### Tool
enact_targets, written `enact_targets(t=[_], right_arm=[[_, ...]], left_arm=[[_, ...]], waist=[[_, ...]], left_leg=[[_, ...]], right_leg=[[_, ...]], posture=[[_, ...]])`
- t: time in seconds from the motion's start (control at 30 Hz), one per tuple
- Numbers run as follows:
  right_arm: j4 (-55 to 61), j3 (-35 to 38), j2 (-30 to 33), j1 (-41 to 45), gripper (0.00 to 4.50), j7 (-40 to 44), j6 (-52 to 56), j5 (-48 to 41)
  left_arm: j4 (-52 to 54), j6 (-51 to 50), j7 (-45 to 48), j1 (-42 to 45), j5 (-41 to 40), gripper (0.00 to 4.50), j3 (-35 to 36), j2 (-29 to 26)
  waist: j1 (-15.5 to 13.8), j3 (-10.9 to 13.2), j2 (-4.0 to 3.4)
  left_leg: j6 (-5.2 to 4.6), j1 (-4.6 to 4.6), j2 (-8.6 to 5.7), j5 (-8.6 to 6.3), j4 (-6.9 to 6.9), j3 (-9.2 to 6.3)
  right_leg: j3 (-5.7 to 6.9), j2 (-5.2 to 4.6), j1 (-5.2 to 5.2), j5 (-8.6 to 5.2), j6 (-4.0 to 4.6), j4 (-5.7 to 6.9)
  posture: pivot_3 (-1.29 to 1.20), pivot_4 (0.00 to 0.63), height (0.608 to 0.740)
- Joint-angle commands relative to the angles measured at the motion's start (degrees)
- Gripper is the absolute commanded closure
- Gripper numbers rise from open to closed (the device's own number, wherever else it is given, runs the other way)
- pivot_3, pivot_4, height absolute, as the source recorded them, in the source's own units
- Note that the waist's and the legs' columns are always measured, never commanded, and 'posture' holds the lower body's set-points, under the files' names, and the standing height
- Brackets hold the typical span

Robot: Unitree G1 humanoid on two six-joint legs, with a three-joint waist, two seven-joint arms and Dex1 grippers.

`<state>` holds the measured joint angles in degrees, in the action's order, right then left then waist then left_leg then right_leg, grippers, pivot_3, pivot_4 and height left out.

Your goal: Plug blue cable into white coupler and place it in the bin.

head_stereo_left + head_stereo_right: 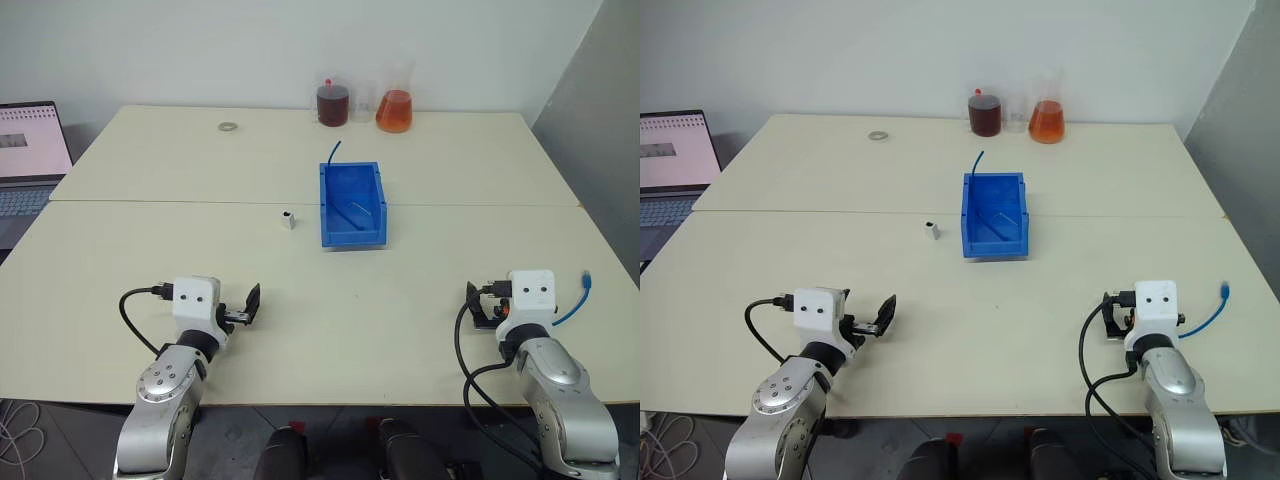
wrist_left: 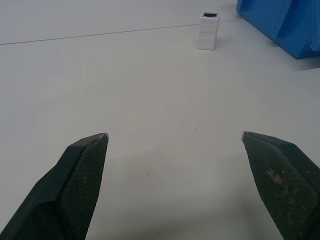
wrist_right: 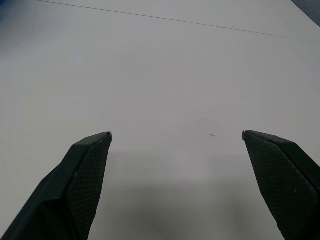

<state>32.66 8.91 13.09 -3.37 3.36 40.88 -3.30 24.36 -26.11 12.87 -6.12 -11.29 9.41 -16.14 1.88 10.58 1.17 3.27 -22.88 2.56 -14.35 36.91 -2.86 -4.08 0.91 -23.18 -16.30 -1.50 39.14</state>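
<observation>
From the left eye view, you have the bin (image 1: 352, 205) in the middle of the bench (image 1: 300, 300), with the white coupler (image 1: 288, 219) standing upright just beside its left wall. The blue cable (image 1: 574, 305) lies at the right bench edge, just beside the right gripper (image 1: 484, 306), its plug end lifted. A darker short stub (image 1: 331, 152) pokes up behind the bin; leave it. Expect the cable to be light and floppy, so take it close behind the plug where it will not droop. The coupler looks light, hard and easy to tip; pinch it across its 2 flat sides, socket clear.

The right eye view adds the same layout with the left gripper (image 1: 880, 315) more plainly shown, fingers spread, well apart from the coupler.

In the left wrist view, you see the coupler closer than in the head views: its dark socket faces up and its sides are ribbed, which should help grip. This gripper's jaws stand wide, holding nothing.

The right wrist view gives you bare bench between wide-spread, empty fingers (image 3: 80, 180); the cable lies outside it, so you must turn toward it.
</observation>
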Motion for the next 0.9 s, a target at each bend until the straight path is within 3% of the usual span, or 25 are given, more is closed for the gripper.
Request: enact_targets(t=[0.03,0.9], right_arm=[[2.54,0.68,0.05,0.05,0.06,-0.48,-0.67,0.53],[3.39,2.29,0.59,0.08,0.06,-0.50,-0.22,0.36]], left_arm=[[2.85,0.08,0.75,0.00,-1.13,0.00,0.37,-0.37],[3.09,0.93,5.14,1.21,-5.63,0.00,-1.22,-0.87]], waist=[[0.00,0.00,0.00],[-0.02,0.00,0.00]], left_leg=[[0.00,0.00,0.00,0.00,0.00,0.00],[0.00,0.00,0.00,0.00,0.00,0.00]], right_leg=[[0.00,0.00,0.00,0.00,0.00,0.00],[0.00,0.00,0.00,0.00,0.00,0.00]], posture=[[0.00,0.150,0.740],[0.00,0.150,0.740]])
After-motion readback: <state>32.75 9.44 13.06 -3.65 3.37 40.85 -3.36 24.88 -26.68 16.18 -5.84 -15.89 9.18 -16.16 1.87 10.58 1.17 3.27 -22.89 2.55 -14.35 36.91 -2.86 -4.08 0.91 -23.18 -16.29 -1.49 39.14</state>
